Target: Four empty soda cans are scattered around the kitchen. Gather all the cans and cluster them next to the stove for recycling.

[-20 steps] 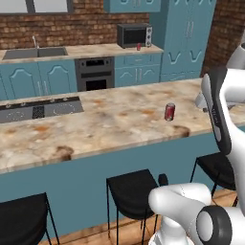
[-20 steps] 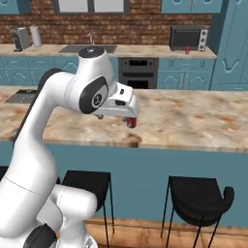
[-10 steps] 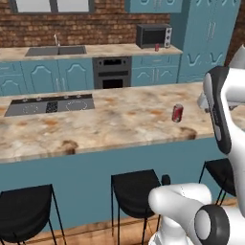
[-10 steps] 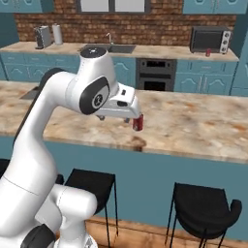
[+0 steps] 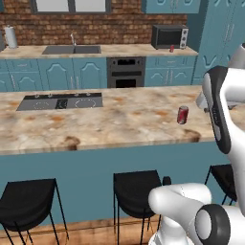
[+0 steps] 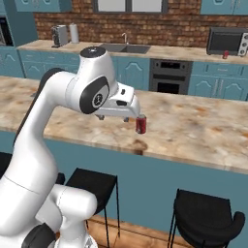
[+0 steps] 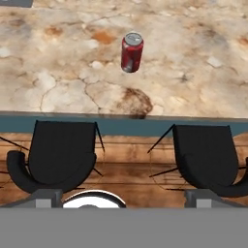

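One red soda can stands upright on the beige island counter, right of the black stove. The same soda can is just ahead of my gripper, which hangs above the counter's near edge. Seen from the hand, the soda can is ahead and apart from my gripper, whose fingertips stand wide open with nothing between them. A second soda can sits on the back counter beside the microwave; it shows again as a small red soda can at the far right.
Black stools stand under the island's near edge, and two stools lie below the hand. A sink and built-in oven line the back wall.
The whole picture has shifted right in both base views, so the base has turned to the left. The can stays on the counter and the gripper stays open.
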Tool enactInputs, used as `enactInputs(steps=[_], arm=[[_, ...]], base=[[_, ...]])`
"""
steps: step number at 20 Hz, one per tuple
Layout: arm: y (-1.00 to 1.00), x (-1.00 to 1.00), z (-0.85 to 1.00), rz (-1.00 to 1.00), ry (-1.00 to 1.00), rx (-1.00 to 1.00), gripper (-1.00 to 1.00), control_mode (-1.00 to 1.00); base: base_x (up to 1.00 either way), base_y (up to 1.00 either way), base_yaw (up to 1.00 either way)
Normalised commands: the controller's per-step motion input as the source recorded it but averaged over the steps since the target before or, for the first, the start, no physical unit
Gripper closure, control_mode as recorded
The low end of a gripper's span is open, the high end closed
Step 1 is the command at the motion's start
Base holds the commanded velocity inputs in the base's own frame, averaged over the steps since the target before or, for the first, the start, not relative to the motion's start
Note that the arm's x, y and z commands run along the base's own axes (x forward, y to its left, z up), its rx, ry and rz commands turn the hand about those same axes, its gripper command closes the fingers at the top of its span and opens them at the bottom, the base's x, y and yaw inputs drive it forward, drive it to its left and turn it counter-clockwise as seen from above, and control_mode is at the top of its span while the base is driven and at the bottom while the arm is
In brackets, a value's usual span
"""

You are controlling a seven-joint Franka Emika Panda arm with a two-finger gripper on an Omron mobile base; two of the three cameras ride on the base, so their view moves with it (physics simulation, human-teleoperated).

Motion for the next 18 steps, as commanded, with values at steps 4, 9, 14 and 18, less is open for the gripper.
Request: enactInputs(steps=[4,9,14,18], arm=[[0.0,0.0,0.0,0.0,0.0,0.0,-1.0,1.0],[0.0,0.02,0.0,0.0,0.0,0.0,-1.0,-1.0],[-0.05,0.73,0.0,0.0,0.02,0.04,-1.0,-1.0],[-0.16,0.91,-0.01,0.01,0.02,0.1,-1.0,-1.0]], base=[[0.06,-0.01,0.02],[0.0,0.0,0.0],[0.0,0.0,0.0],[0.0,0.0,0.0]])
